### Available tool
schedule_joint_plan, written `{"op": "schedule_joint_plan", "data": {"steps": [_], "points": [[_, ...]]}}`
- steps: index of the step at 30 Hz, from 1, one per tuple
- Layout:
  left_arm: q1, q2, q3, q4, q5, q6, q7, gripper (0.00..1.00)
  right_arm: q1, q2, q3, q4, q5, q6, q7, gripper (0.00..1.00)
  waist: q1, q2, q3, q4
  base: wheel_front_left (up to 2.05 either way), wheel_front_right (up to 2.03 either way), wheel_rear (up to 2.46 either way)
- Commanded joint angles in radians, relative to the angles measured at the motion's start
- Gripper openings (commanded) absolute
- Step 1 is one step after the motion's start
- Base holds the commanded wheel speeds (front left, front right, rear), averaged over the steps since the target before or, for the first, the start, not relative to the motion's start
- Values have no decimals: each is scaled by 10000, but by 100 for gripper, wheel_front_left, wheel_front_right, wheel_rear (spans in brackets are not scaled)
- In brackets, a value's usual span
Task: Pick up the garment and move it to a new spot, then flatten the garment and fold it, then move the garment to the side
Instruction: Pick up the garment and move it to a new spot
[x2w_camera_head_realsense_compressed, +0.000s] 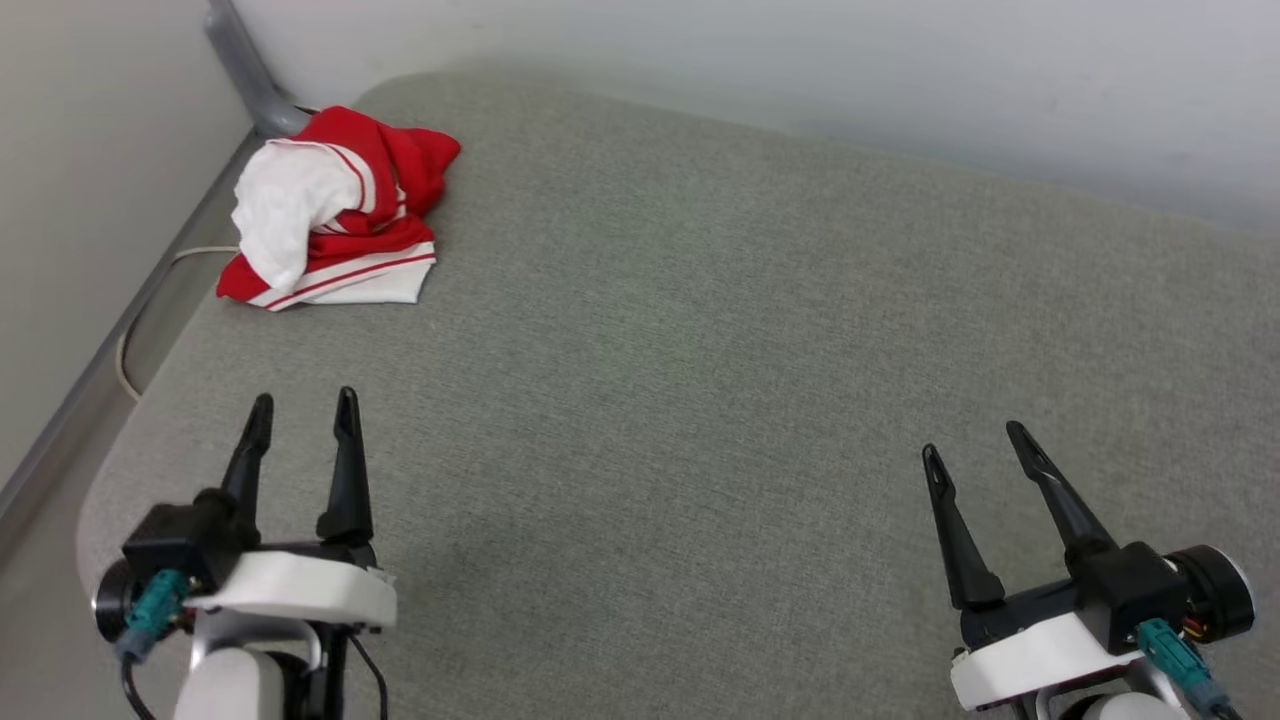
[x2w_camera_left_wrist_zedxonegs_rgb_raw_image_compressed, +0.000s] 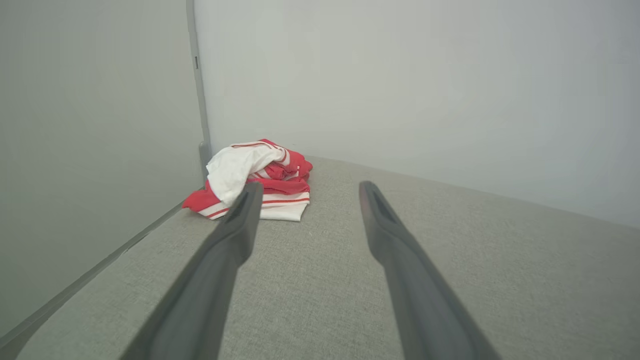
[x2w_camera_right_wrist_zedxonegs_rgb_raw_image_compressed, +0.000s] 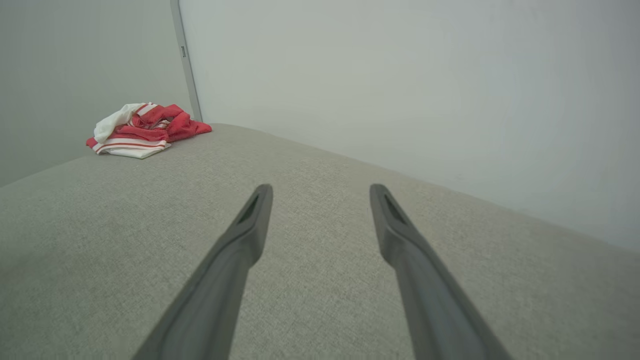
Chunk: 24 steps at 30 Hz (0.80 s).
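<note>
The garment (x2w_camera_head_realsense_compressed: 335, 215) is lying crumpled in the far left corner of the grey worktop (x2w_camera_head_realsense_compressed: 700, 330), its lower corner sitting right at the left edge, close to the wall (x2w_camera_head_realsense_compressed: 90, 200). The left tool (x2w_camera_head_realsense_compressed: 303, 405) is hovering near the front left corner, fingers spread wide, gripping nothing; the right tool (x2w_camera_head_realsense_compressed: 975, 440) is matching it near the front right. A broad stretch of worktop is spreading between them and the garment

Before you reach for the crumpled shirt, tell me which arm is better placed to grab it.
Left. The garment lies bunched at the far left corner of the grey surface, straight ahead of the open left gripper. The right gripper, also open, would likely have to cross the whole surface.
</note>
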Motion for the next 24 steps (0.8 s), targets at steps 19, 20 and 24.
{"op": "schedule_joint_plan", "data": {"steps": [19,20,24], "points": [[-6054,4682,-1835,5586,-2942,-264,4057,100,-1169,-78,315,-1302,-805,-8,-19,100,0,0,2997,-1912,0,0,0],[-6285,4847,-1888,5774,-3063,-263,4410,100,-1234,-75,327,-1345,-814,-7,-19,100,0,0,3112,-1989,0,0,0],[-7073,5509,-2003,6385,-3342,-263,5541,100,-1351,-66,331,-1453,-882,-8,-19,100,0,0,3487,-2273,0,0,0]]}}
